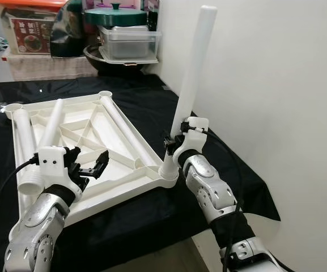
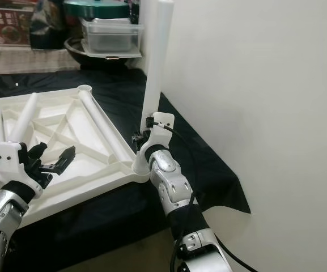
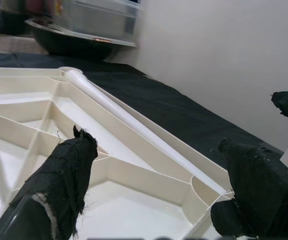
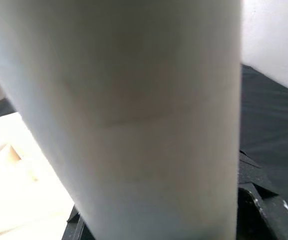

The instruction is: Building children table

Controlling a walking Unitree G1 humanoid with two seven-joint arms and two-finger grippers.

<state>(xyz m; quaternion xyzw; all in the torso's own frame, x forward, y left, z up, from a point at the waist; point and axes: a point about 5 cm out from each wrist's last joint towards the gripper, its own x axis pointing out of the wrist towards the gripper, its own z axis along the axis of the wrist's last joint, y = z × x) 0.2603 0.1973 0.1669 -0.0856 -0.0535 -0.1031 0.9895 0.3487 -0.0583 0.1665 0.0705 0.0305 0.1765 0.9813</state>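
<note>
The white table top (image 1: 123, 195) lies upside down on a black cloth. A white table leg (image 1: 192, 73) stands upright in the near right corner socket (image 1: 169, 170), leaning slightly right. My right gripper (image 1: 174, 141) is shut on its lower part, and the leg (image 4: 129, 115) looms close in the right wrist view. My left gripper (image 1: 89, 165) hovers open over the near left of the underside, holding nothing; its fingers (image 3: 64, 180) frame the ribs. Three loose legs lie on the top: two on the left (image 1: 24, 147) (image 1: 51, 124), one along the right rim (image 1: 126, 133).
A white wall (image 1: 276, 85) rises close on the right. At the back stand a dark pan (image 1: 123, 62) with a clear container and a green lid, plus a box (image 1: 30, 31). The black cloth (image 1: 231, 170) hangs over the near edge.
</note>
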